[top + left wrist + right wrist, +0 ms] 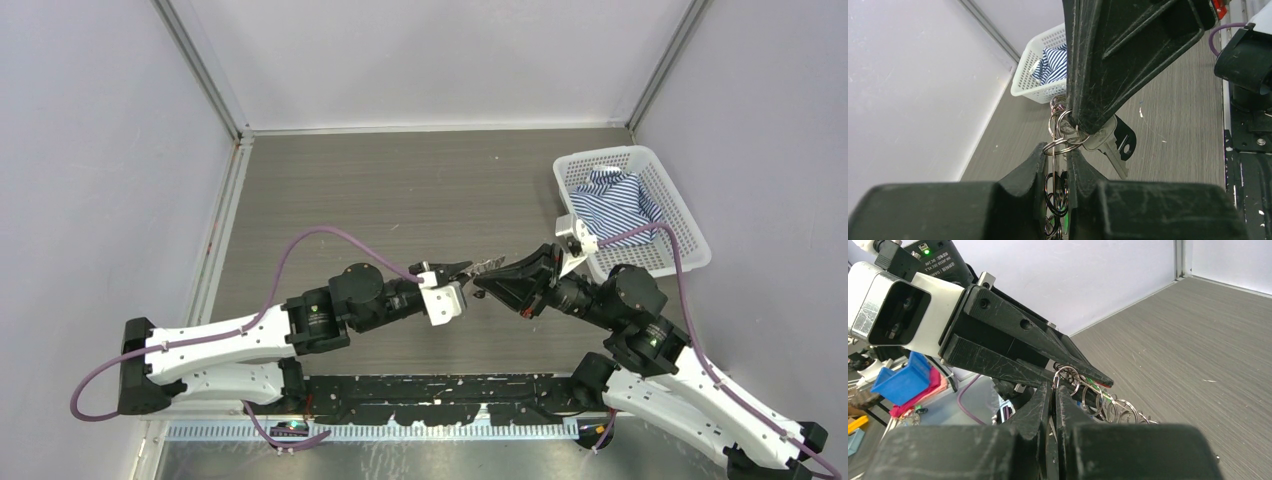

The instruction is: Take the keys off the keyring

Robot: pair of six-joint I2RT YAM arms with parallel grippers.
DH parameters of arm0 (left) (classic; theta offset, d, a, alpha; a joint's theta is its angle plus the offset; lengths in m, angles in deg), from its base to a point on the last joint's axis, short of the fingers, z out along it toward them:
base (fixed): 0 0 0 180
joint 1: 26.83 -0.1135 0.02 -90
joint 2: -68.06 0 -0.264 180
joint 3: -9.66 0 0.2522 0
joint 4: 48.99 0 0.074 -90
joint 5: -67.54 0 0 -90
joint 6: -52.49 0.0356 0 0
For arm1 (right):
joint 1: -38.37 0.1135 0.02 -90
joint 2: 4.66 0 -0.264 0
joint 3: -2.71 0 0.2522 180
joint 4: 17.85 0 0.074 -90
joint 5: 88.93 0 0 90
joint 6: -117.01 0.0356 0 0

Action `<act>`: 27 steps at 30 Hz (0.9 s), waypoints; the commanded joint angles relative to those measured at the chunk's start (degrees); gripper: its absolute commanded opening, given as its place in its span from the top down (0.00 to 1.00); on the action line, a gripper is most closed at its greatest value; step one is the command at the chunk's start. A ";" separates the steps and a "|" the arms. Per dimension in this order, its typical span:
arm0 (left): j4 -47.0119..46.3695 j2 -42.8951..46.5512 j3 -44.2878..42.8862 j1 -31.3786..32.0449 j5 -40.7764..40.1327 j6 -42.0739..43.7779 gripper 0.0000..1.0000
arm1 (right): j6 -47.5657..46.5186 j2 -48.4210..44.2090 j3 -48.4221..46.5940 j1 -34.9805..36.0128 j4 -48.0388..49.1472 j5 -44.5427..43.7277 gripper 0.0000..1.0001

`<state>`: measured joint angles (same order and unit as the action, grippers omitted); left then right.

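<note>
While left gripper [1057, 151] and right gripper [1054, 388] clamp keyring [1063, 142], keys [1105, 142] largely hidden

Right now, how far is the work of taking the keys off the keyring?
Done: nothing that I can see; the keys hang from the keyring, a silver one and a dark-headed one among them. In hand: the left gripper and the right gripper each pinch the keyring, holding it in the air between them. Left: every key must come off.
</note>
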<state>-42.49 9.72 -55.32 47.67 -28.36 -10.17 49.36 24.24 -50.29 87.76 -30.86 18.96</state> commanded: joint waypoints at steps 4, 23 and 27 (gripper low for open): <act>-0.03 0.89 1.15 0.54 5.62 5.23 1.00 | -1.46 0.36 -4.30 0.27 3.64 1.14 0.99; -0.20 1.91 1.74 4.18 6.33 11.52 1.00 | -1.93 0.47 -4.83 0.28 1.15 -0.28 0.99; -0.42 2.09 2.16 5.45 4.90 13.42 1.00 | -1.97 0.32 -4.67 0.22 1.05 -1.15 0.99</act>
<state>-42.58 11.09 -53.77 50.18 -26.67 0.71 48.51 24.57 -52.00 88.20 -34.92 21.97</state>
